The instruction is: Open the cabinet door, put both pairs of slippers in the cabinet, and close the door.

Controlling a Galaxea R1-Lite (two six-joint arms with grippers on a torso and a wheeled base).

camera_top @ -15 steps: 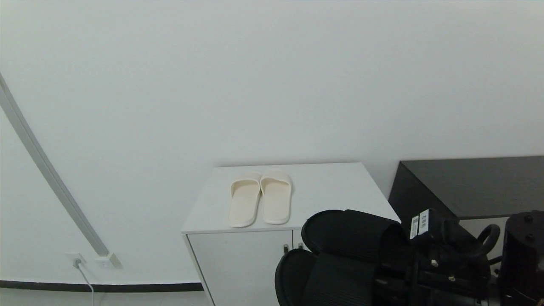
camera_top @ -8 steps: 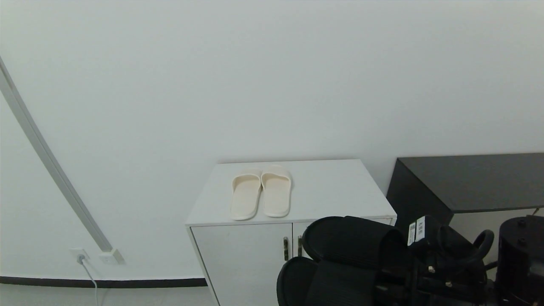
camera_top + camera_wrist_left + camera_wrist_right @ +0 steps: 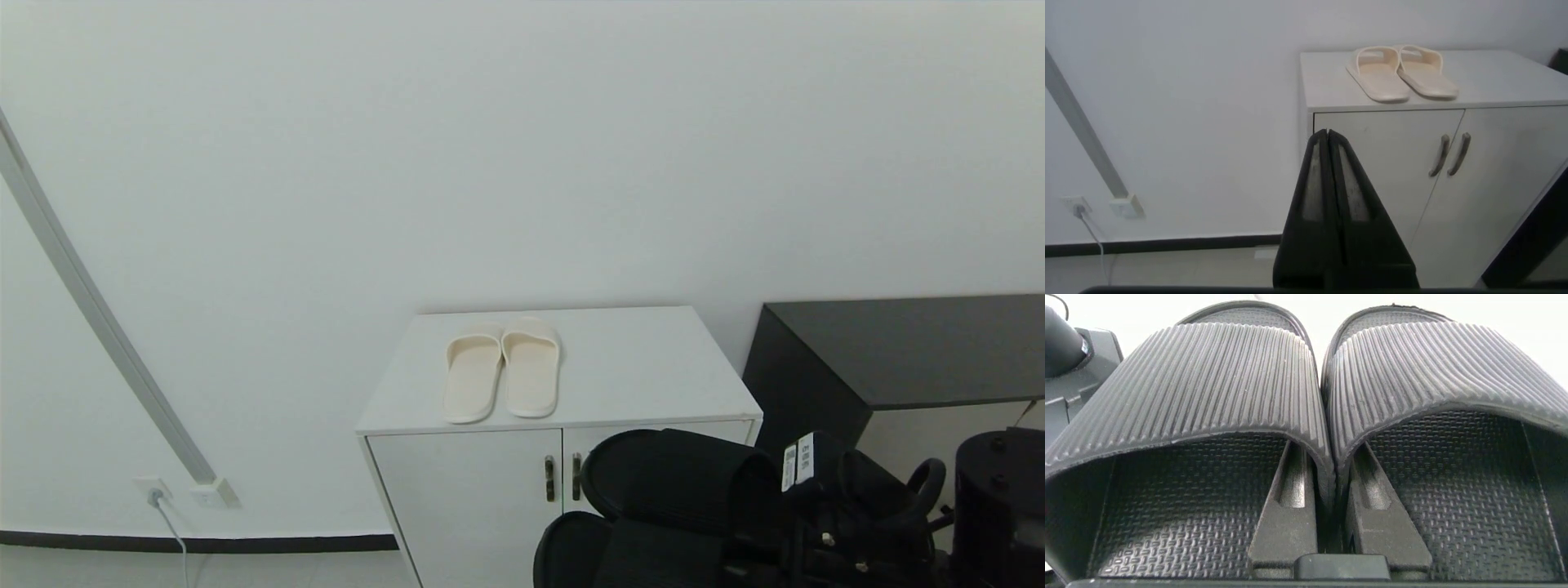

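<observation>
- Right gripper: fingers pinching the black slippers by their inner walls, low before the cabinet.
- Left gripper: fingers pressed together, empty.
- Cream slippers: on cabinet top.
- Doors shut. Likely hazards: the held pair could block the door's swing or slide from the pinch.

Plain white painted wall across the whole background. Flat grey plastic cable duct runs diagonally down the wall on the left and ends in a small white junction box low on the wall. White wall socket just beside the box, with a grey plug in it. Thin grey cable hangs from the plug toward the floor. Black skirting strip along the wall base, with pale floor below it. Matte black rectangular table against the wall on the right, top bare. The left wrist view shows the same duct, box, socket and skirting.
</observation>
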